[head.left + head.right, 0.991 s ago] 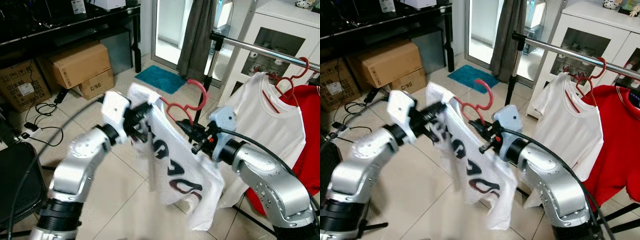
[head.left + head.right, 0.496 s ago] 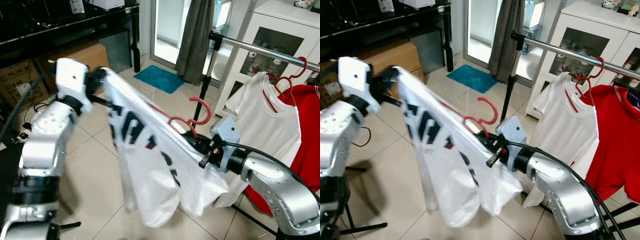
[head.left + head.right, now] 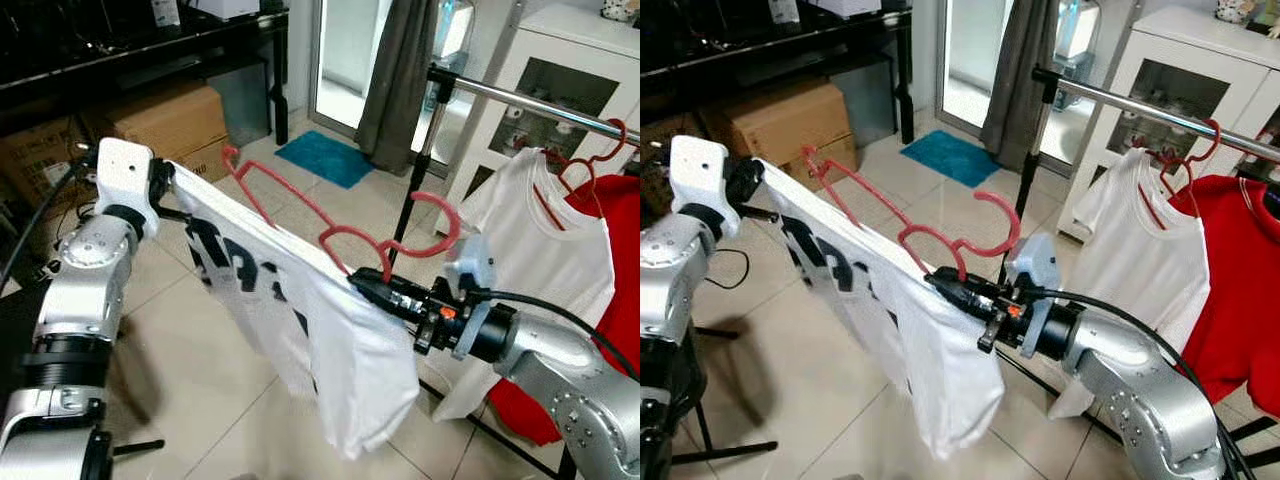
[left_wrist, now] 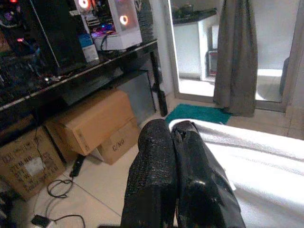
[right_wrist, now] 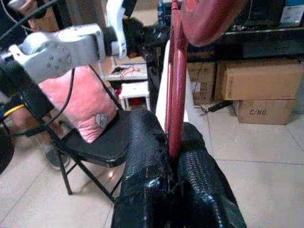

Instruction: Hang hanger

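A red plastic hanger (image 3: 290, 200) is held level in front of me, its hook (image 3: 440, 222) pointing toward the metal clothes rail (image 3: 530, 98) at the right. My right gripper (image 3: 360, 282) is shut on the hanger just below the hook; the right wrist view shows the red bar clamped between the fingers (image 5: 147, 156). A white T-shirt with dark print (image 3: 310, 320) drapes under the hanger. One hanger arm sticks out bare above the cloth. My left gripper (image 3: 168, 188) is shut on the shirt's upper edge at the left, and the cloth (image 4: 247, 166) stretches away from its fingers.
A white shirt (image 3: 545, 235) and a red shirt (image 3: 622, 250) hang on red hangers on the rail. Cardboard boxes (image 3: 165, 120) stand under a black desk at the left. A teal mat (image 3: 325, 158), a grey curtain (image 3: 400, 70) and a white cabinet (image 3: 565, 70) lie behind. Tiled floor below.
My left gripper has drawn the shirt's edge down and to the left, so the hanger's left arm now stands bare above the cloth. The right gripper kept hold of the hanger.
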